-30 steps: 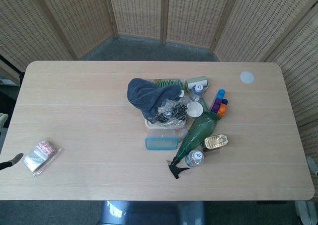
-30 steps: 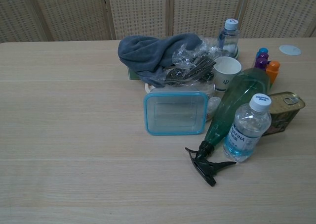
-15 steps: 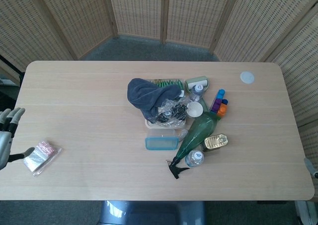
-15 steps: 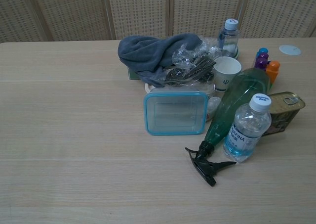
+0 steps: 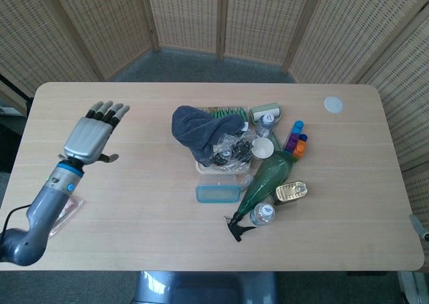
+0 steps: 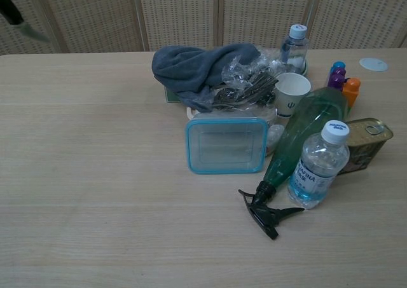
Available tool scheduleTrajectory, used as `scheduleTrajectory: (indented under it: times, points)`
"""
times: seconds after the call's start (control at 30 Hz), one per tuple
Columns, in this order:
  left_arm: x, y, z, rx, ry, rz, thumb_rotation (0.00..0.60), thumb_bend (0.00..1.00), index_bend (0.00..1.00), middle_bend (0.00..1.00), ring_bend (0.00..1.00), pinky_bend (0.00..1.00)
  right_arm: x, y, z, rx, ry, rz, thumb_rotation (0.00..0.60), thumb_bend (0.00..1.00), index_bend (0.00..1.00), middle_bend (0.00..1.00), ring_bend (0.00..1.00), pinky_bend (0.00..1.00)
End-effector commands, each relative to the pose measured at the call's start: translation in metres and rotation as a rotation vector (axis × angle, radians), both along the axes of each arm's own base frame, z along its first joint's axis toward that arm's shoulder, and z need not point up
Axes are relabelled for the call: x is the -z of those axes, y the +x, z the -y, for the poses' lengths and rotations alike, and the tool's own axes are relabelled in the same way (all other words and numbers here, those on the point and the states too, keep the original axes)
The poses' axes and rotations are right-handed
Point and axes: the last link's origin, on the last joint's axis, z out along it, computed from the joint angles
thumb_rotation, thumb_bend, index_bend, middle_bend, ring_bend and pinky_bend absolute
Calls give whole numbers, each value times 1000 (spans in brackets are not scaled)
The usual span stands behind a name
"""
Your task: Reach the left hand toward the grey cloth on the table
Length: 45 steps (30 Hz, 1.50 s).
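Woven screens stand behind a pale wooden table (image 5: 134, 203) that fills both views. Near its middle, on the far side of a cluster of clutter, the grey cloth (image 5: 196, 129) lies heaped over a small tray, its folds draping onto a crumpled clear plastic bag (image 5: 231, 148) just to its right.

Left of the cloth and well apart from it, the left hand (image 5: 92, 133) is over the table with its palm down and its fingers (image 5: 107, 109) stretched out and spread, holding nothing. Its grey forearm runs back toward the near left corner, crossing a small clear packet (image 5: 62, 213) that lies by the table edge. In the chest view only a dark sliver shows at the top left corner (too little to tell what it is).

Just near of the cloth sits a blue-rimmed clear lid (image 6: 226, 145). To the right of it a green spray bottle (image 6: 299, 135) lies on its side, black trigger pointing near, with a small water bottle (image 6: 318, 166) standing against it and a gold tin (image 6: 365, 143) beside that. A white paper cup (image 6: 292, 92) stands right of the plastic bag, and purple and orange bottles (image 6: 343, 78) sit farther right. A white disc (image 5: 333, 104) lies alone toward the far right corner.

Of the right hand only a fingertip shows, at the right edge of the head view.
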Motion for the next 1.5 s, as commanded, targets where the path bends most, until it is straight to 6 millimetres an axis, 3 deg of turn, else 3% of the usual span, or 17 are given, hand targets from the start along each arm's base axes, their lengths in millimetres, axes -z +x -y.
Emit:
scheduleTrajectory:
  times: [0.03,0.43,0.83,1.1,1.13,1.2,1.27,1.37,1.43,1.5]
  points:
    - [36,17,-26,36,-77,-67,600,0,0,0,0,0,1,0,0,0,3,1,505,0,0,0,0,0]
    - [105,43,-62,24,-141,-147,600,0,0,0,0,0,-2,-4,1,6,10,35,504,0,0,0,0,0]
    - [154,71,-82,31,-131,-164,600,0,0,0,0,0,-7,-12,6,19,17,84,508,0,0,0,0,0]
    - [182,77,-87,38,-110,-189,600,0,18,0,0,0,-4,-13,9,21,37,94,507,0,0,0,0,0]
    - [186,78,-87,39,-103,-186,600,0,56,0,0,3,-4,-13,10,21,37,93,509,0,0,0,0,0]
    - [190,80,-86,54,-77,-185,600,0,192,53,24,110,-5,-13,10,20,36,94,509,0,0,0,0,0]
    - [193,82,-85,98,-34,-200,600,0,427,286,203,331,-5,-13,9,19,33,91,509,0,0,0,0,0]
    - [199,81,-85,125,2,-218,600,0,721,610,498,563,-5,-13,9,19,33,92,511,0,0,0,0,0]
    - [201,81,-85,138,19,-224,600,0,837,722,603,652,-5,-13,8,18,32,89,508,0,0,0,0,0]
    - [202,81,-85,152,36,-235,600,1,886,768,655,700,-6,-12,8,15,30,88,508,0,0,0,0,0]
